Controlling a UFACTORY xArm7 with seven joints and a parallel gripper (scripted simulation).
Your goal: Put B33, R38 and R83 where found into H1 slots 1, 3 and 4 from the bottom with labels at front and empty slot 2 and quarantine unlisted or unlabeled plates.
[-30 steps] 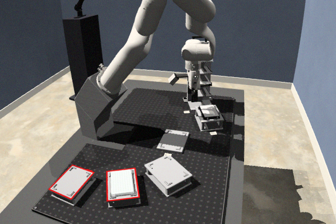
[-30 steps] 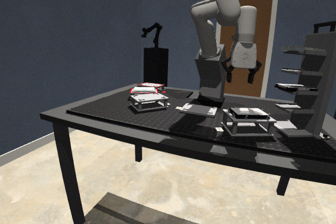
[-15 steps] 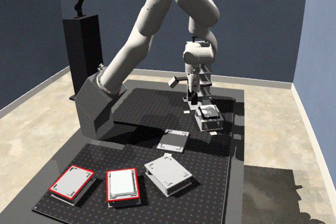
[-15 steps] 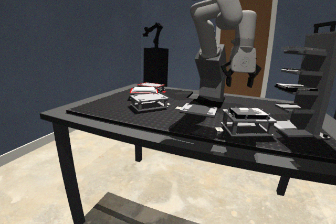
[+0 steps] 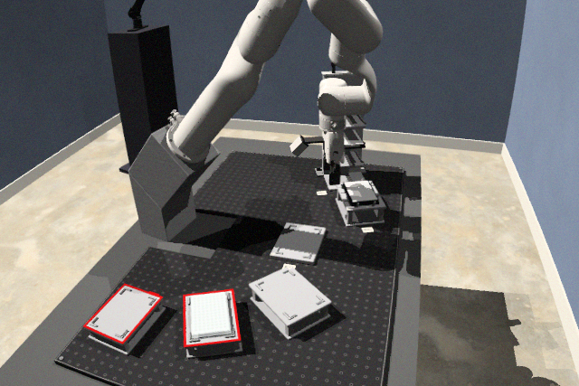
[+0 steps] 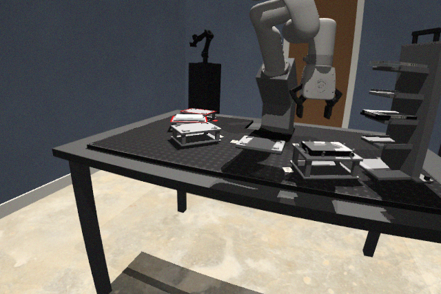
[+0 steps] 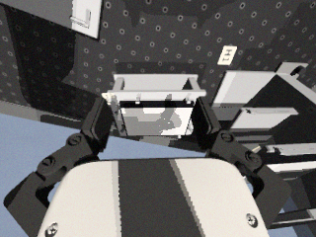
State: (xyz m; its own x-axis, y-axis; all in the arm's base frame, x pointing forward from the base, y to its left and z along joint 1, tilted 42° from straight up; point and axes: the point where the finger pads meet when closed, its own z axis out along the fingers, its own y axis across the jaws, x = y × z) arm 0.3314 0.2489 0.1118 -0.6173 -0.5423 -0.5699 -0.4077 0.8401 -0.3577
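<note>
Directly below gripper (image 6: 316,108): plate (image 6: 323,147) on raised nest (image 6: 306,158); fingers spread wide, empty; plate hotel (image 6: 416,105) alongside.

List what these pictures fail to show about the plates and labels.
- Plate IDs: too small in every view, including the plate on the raised nest.
- Hotel: largely behind the arm in the top view.
- Deck label: print blurred in the wrist view.
- End effector: open, empty.

A lab: plate hotel (image 6: 420,80), plate nests (image 5: 289,299) on a perforated deck (image 5: 261,185).
</note>
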